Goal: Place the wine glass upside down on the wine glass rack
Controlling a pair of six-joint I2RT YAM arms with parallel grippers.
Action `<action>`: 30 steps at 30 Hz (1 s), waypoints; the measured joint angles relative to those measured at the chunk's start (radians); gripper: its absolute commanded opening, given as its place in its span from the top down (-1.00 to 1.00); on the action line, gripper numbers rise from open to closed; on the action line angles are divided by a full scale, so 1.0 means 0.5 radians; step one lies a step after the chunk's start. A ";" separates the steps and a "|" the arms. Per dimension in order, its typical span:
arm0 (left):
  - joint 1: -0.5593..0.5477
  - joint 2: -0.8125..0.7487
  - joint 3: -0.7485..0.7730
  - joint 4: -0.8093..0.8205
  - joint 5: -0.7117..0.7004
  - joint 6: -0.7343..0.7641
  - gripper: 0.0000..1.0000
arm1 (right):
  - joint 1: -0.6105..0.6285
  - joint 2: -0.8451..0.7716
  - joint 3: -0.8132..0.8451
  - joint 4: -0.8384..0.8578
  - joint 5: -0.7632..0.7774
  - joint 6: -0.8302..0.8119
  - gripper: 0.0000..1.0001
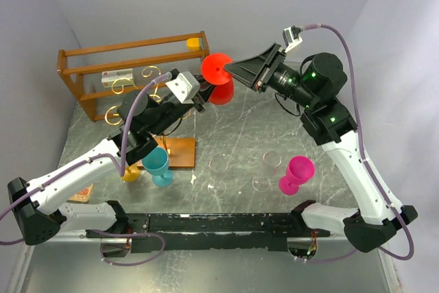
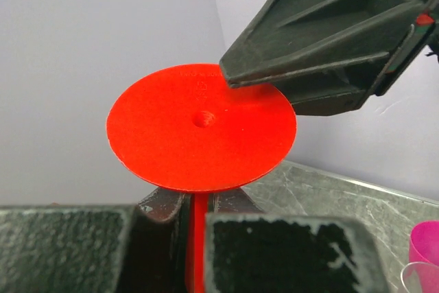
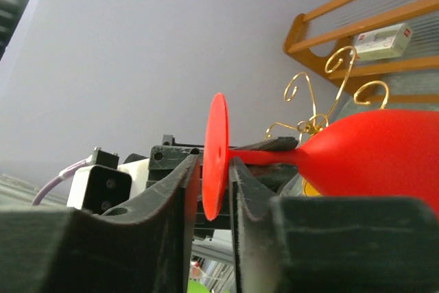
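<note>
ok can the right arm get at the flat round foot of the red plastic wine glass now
Probably yes: the fingers of the right gripper straddle the flat round foot, clear of the left gripper shut on the stem of the red plastic wine glass. Whether they pinch it is unclear.

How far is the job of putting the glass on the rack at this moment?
Done: the red wine glass is lifted off the table. In hand: the left tool grips its stem, the right tool straddles its foot. Remaining: hanging it, already upside down, on the gold rack.
</note>
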 measured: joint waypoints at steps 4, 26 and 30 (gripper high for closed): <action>0.000 0.000 0.000 -0.002 0.050 0.016 0.86 | 0.000 0.018 0.025 -0.102 0.032 -0.005 0.99; 0.002 -0.465 -0.129 -0.495 -0.430 -0.263 -0.45 | 0.006 0.037 -0.011 -0.169 0.411 0.124 1.00; 0.002 -0.697 -0.129 -0.690 -0.602 -0.334 -0.47 | 0.006 0.133 -0.011 -0.153 0.457 0.130 1.00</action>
